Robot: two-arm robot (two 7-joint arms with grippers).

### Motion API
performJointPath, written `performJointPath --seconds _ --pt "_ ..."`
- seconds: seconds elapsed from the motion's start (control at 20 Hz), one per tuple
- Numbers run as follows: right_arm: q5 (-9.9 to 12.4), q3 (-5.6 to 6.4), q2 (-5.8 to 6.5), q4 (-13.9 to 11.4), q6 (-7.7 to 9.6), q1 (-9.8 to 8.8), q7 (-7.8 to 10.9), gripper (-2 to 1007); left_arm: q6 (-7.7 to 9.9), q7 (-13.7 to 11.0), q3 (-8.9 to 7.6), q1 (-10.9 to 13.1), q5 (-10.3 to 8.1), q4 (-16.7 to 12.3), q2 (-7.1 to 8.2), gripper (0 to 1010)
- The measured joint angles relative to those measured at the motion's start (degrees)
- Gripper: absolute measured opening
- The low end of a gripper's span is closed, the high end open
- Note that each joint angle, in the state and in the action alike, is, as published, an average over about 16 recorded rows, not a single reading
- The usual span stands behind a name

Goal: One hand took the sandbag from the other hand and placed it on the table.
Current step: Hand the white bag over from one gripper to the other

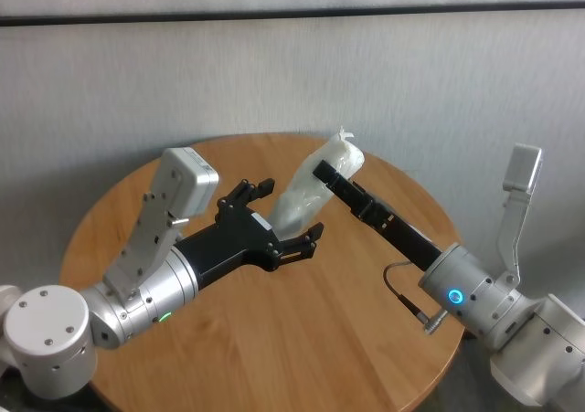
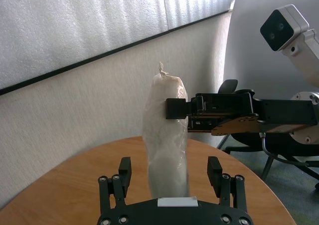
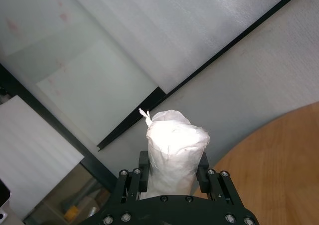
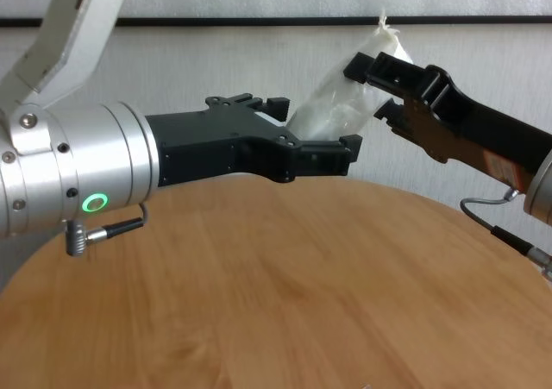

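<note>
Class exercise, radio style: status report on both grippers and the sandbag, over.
Right gripper shut on sandbag near its tip. Left gripper open around its lower end. Sandbag held above the table. Nothing in the way.

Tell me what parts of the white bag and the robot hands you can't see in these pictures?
- Sandbag: its bottom end, left wrist view, is hidden behind the left gripper.
- Sandbag, right wrist view: everything below the right gripper is hidden by that gripper's body.
- Sandbag, chest view: its lower part sits behind the left gripper's fingers.
- Round wooden table: its near edge is cut off at the bottom of the head view.
</note>
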Motion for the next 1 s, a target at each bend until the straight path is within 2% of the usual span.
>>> performJointPath --seconds 0.25,0.5,1.0 --pt "-0.1 0.02 0.02 0.0 -0.24 0.02 -0.14 542 0.86 0.1 0.07 -0.1 0.12 -0.1 0.26 1002" --pt "-0.3 0.08 0.00 0.1 -0.41 0.05 -0.30 542 2.58 0.6 -0.06 -0.1 0.54 -0.7 0.88 1002" --pt "-0.7 0.36 -0.12 0.3 -0.59 0.09 -0.45 543 6.52 2.7 -1.67 0.7 1.85 -2.7 2.20 1002"
